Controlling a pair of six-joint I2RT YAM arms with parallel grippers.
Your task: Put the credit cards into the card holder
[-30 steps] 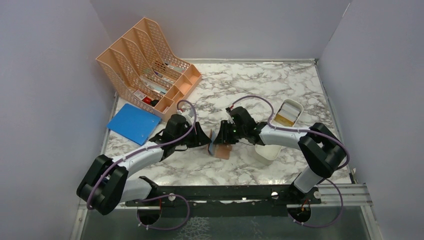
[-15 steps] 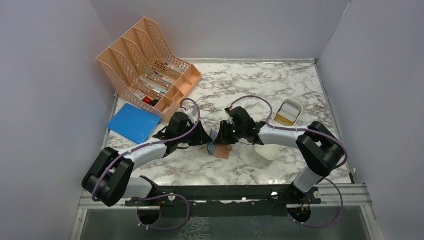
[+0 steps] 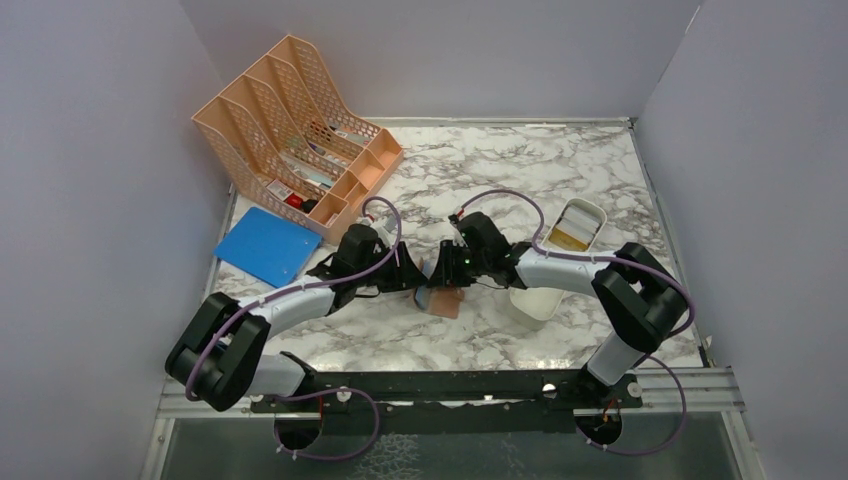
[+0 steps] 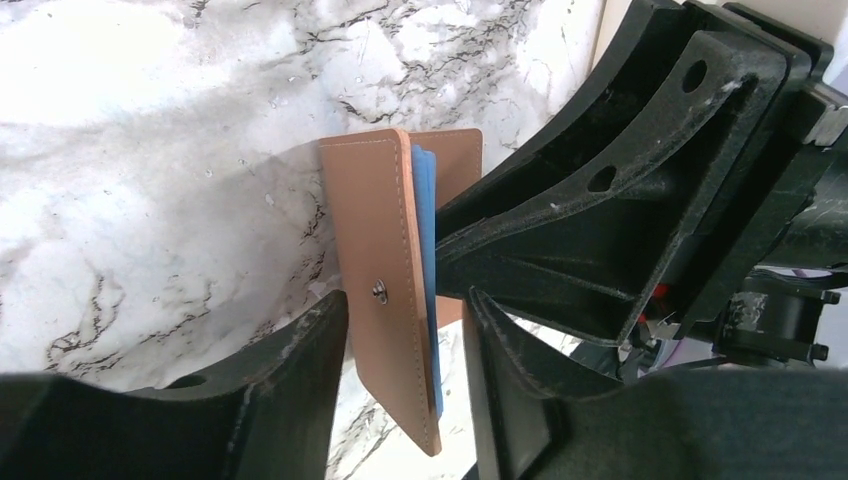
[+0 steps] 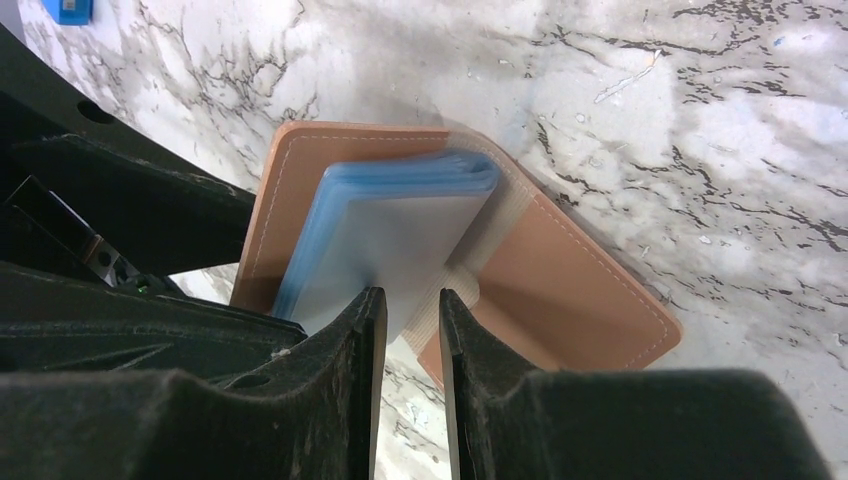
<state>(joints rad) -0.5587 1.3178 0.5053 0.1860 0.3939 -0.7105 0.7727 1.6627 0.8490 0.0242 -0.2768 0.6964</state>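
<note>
Your left claw (image 4: 404, 305) is closing around the standing tan flap of the card holder (image 4: 372, 230), which sits open on the marble table (image 3: 560, 170) between both arms, and your right claw (image 5: 411, 300) seems, though blurry, clamped on its blue sleeves (image 5: 390, 220).

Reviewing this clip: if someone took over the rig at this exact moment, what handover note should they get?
Left gripper: closing around the tan cover of the card holder, not yet gripping it.
Right gripper: appears pinched on the blue lining; blur hides whether a card is between its fingers.
Holder: open, between the two grippers.
Credit cards: the visible ones lie in the white tray, far right.
Done: holder opened and braced; no card visibly seated in a slot.
Left: fetch the cards from the tray and slide them into the slots.
</note>
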